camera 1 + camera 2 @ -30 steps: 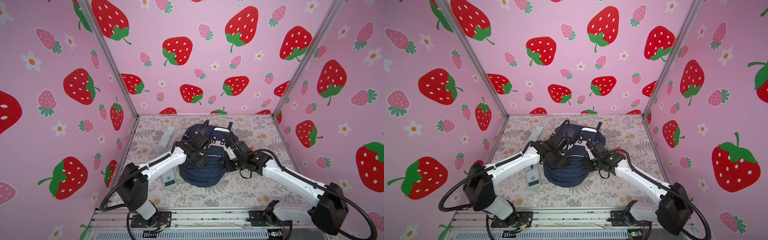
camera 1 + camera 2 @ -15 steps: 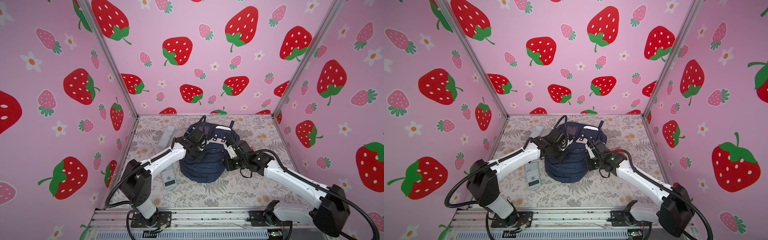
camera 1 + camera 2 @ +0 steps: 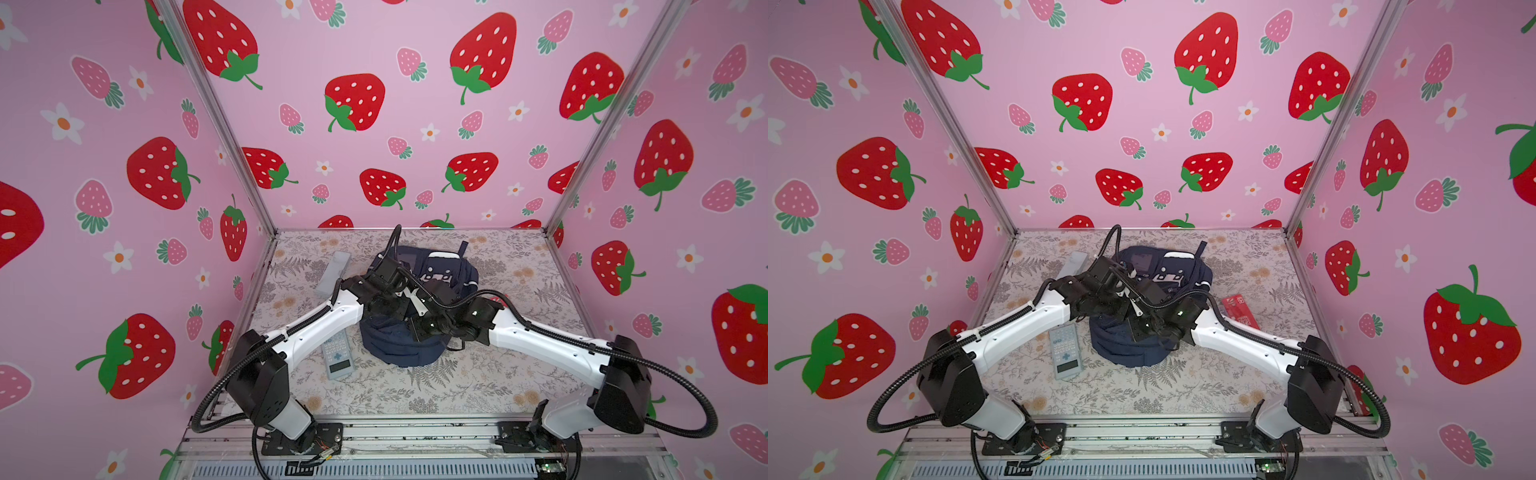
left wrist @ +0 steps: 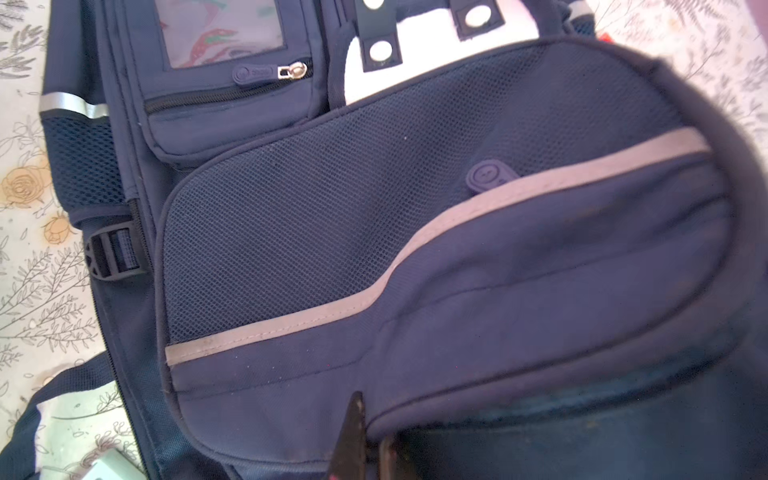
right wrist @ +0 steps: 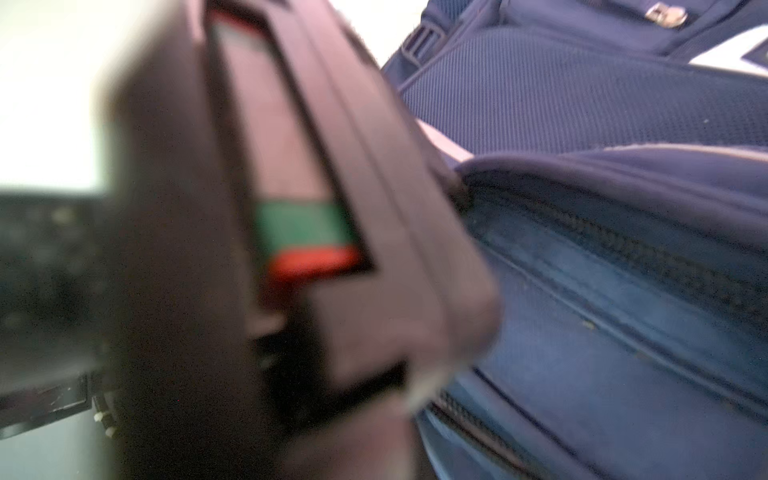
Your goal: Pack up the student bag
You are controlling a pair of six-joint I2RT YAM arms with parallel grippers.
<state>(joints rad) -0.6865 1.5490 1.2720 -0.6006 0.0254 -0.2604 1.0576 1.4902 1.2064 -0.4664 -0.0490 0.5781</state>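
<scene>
The left claw point(image 4: 368, 451) pinches a flap edge of the student bag point(image 4: 415, 249); the right claw point(image 3: 415, 325) sits closed beside it.

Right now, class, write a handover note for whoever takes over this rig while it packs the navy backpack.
Grippers: left gripper shut on a front edge of the navy blue fabric backpack; right gripper shut, low against the backpack, and what it pinches cannot be seen.
Backpack lies mid-table.
Done: nothing visibly packed.
To do: grey calculator, long grey case and flat red packet lie on the floral table, outside the backpack.
</scene>
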